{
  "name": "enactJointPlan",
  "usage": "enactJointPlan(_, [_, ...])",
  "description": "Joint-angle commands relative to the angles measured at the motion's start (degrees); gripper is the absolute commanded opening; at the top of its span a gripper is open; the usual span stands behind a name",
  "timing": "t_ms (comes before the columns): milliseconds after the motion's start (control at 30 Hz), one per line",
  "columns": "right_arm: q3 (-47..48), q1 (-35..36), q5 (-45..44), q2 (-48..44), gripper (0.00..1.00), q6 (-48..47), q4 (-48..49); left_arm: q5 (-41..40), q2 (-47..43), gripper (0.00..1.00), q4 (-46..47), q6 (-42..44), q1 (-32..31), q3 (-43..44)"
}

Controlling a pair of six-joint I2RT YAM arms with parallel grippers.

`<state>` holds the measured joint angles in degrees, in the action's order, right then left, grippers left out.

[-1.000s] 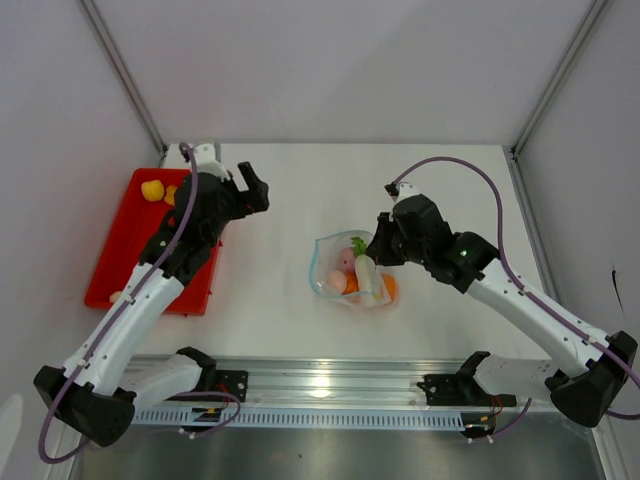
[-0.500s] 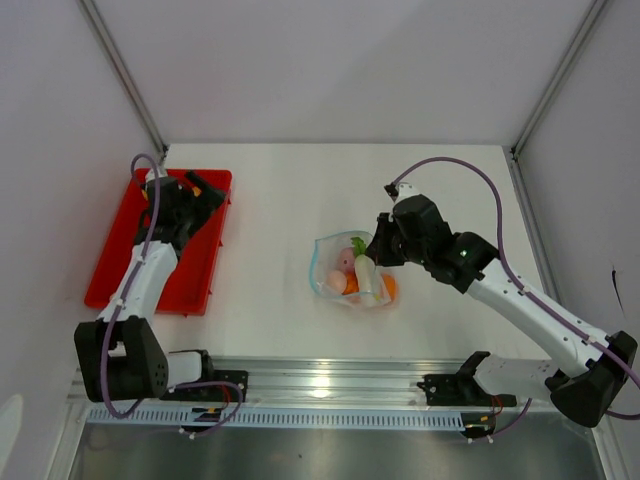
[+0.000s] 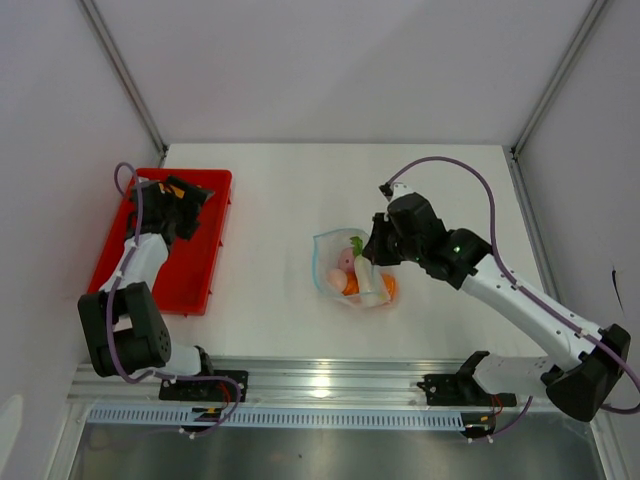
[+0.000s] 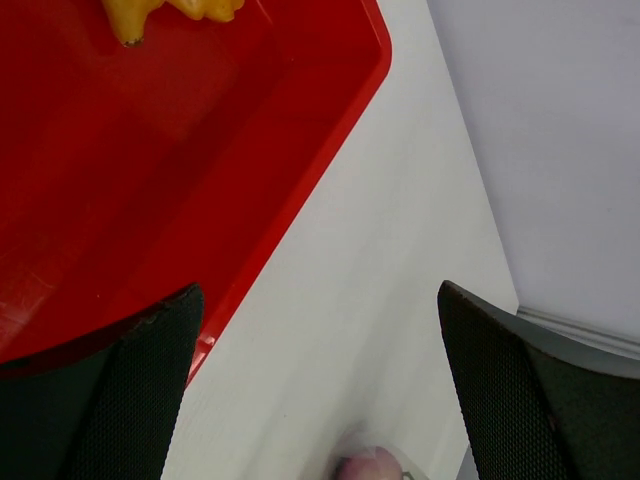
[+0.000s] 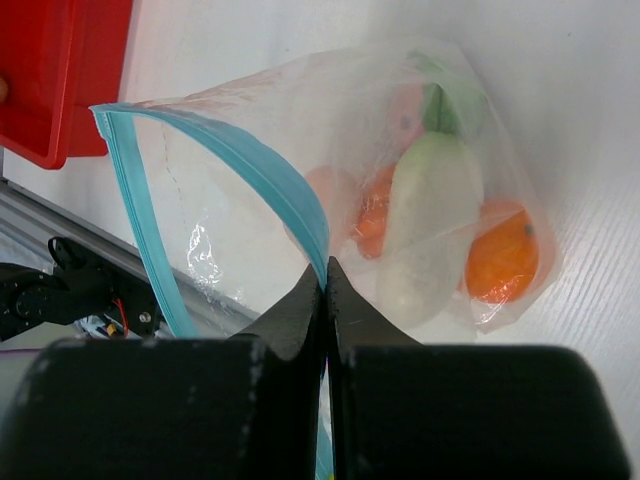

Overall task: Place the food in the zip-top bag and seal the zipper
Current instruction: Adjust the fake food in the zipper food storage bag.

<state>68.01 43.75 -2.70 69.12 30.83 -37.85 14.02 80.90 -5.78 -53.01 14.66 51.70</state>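
Right wrist: right gripper (image 5: pixel 325 268) pinched shut on zipper (image 5: pixel 270 165), lower centre; bag (image 5: pixel 230 250) mouth open at left, food (image 5: pixel 430 220) inside at right. Left wrist: left gripper (image 4: pixel 320 380) wide open over tray (image 4: pixel 150 200) edge, yellow piece (image 4: pixel 190 10) upper left.

Left wrist view: yellow food (image 4: pixel 175 12) cut by top edge, shape unclear; pale pink blob (image 4: pixel 370 466) at bottom edge, too little showing to identify. Right wrist view: zipper (image 5: pixel 290 195) runs under the closed right tool (image 5: pixel 325 275), its pinched stretch hidden.
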Motion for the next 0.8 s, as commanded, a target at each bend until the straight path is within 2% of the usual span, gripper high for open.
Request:
enactJointPlan(0, [3.36, -0.15, 0.41, 0.66, 0.00, -0.77, 1.02, 2.76, -0.92, 0.99, 2.44, -0.51, 0.73, 1.30])
enactJointPlan(333, [9.95, -0.15, -3.18, 1.63, 0.00, -3.14, -2.49, 1.63, -5.31, 1.00, 1.39, -1.04, 1.60, -2.74])
enactJointPlan(533, [9.34, -1.38, -3.98, 2.77, 0.00, -4.81, -2.41, -5.57, -9.70, 0.99, -10.12, -0.25, 1.60, -0.03])
enactJointPlan(767, [11.79, -4.02, -0.30, 7.86, 0.00, -6.48, -1.53, -10.76, -7.79, 0.99, -12.49, -0.25, 1.69, 2.60])
